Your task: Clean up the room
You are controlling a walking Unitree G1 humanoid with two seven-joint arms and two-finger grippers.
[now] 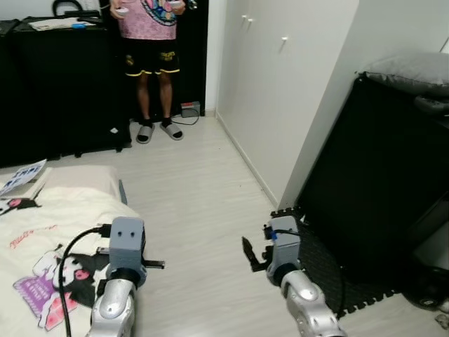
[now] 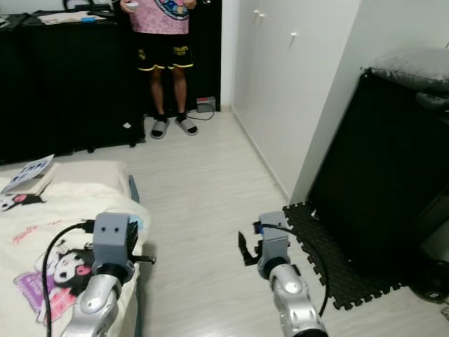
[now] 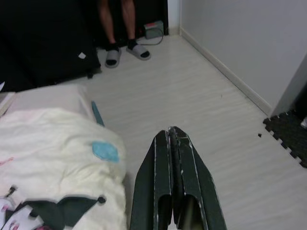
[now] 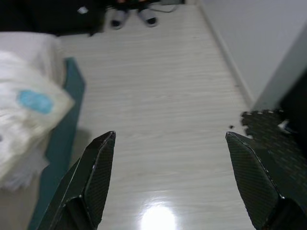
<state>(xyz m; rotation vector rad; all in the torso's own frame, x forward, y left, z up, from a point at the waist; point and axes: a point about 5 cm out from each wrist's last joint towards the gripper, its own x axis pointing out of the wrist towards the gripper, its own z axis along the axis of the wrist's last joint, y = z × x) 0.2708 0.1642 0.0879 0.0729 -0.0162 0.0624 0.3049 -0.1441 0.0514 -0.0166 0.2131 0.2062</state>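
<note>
**Pale wood floor bare, nothing yet picked up**

Nothing is held. The left gripper (image 3: 175, 139) is pressed shut and empty above the cream blanket (image 1: 49, 225) on the bed; the right gripper (image 4: 170, 139) is spread wide over the floor (image 1: 203, 189). A search step is judged; something to tidy must be found. A person (image 1: 151, 35) is seen ahead.

Bed (image 1: 42, 232) at the left with a quilt (image 1: 49, 267) on it, open floor (image 1: 203, 210) in the middle, person (image 1: 154, 63) standing at the far end before a cabinet (image 1: 63, 84), wardrobe (image 1: 280, 77) along the right wall, foam mat (image 1: 323, 274) on the floor at the near right
</note>
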